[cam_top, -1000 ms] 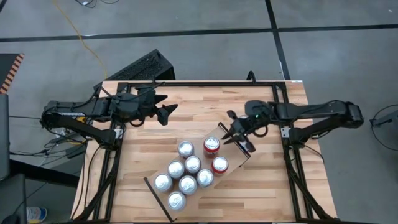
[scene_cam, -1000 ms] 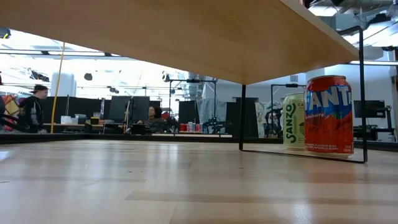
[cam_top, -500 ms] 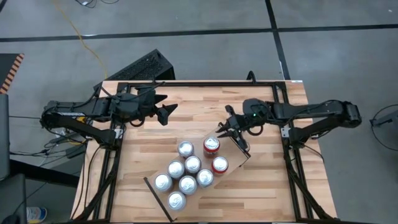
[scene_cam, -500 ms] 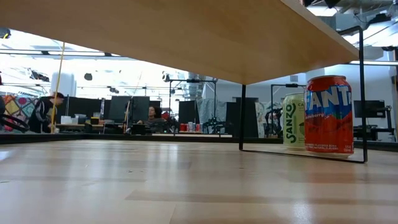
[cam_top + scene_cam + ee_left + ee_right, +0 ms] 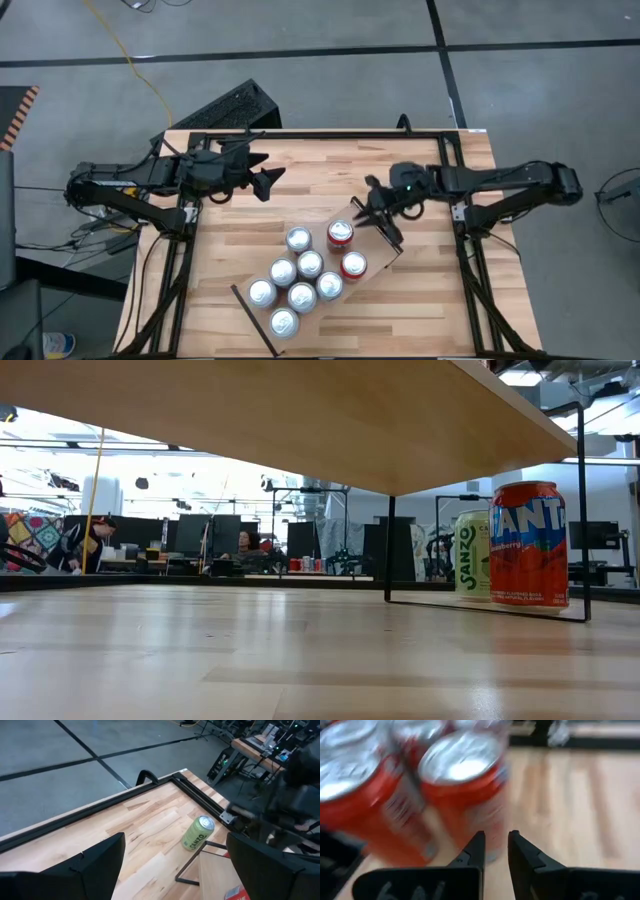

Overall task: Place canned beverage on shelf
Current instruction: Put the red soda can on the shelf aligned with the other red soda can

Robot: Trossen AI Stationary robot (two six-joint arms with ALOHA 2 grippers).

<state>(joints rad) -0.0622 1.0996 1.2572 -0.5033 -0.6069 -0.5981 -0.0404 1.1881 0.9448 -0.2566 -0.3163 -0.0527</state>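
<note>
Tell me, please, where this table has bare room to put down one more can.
The striped wooden tabletop is bare between the left gripper and the right gripper, and also to the left and right of the pale wooden shelf. The shelf itself is crowded: seven silver-topped cans and two red-topped cans nearly fill it.

Surface (image 5: 240,225) is showing striped light & mid-brown wood w/ black frame edging. Shelf (image 5: 355,290) is showing pale plain wood, thin black strips at short ends. Cans on it: silver tops, two w/ red rims (image 5: 340,234). Low view: orange-red can (image 5: 528,545) w/ blue-white lettering, beside a pale green can (image 5: 472,555) w/ dark green lettering. Both arms are looking black; right gripper (image 5: 495,852) fingers black too. Floor is showing grey w/ dark lines, yellow cable (image 5: 140,70).
</note>
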